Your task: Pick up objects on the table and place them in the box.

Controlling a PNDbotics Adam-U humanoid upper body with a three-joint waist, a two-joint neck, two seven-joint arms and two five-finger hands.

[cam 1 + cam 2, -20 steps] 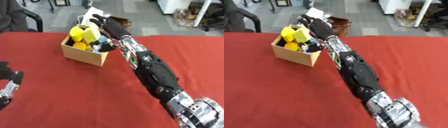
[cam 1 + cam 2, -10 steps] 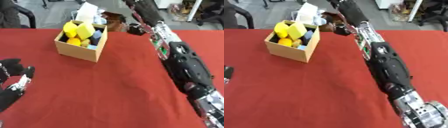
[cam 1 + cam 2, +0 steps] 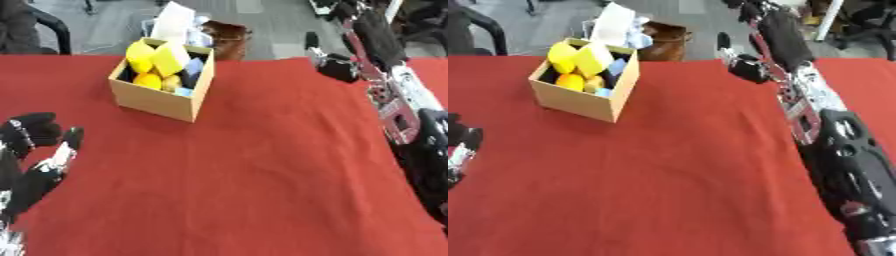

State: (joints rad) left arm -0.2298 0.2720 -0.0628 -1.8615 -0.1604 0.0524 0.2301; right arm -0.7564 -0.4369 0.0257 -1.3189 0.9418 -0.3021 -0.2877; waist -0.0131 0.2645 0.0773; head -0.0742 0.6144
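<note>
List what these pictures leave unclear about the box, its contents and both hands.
- Right hand: blurred and partly run off the top edge in both views; its fingers cannot be read.
- Box: its walls and the yellow blocks on top hide whatever lies lower.
- Left hand: cut by the left edge, more so in the right eye view.

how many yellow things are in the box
3 that show: a rounded yellow piece at the back left, a yellow block beside it toward the middle, and an orange-yellow ball below them in the box. More may lie hidden underneath.
</note>
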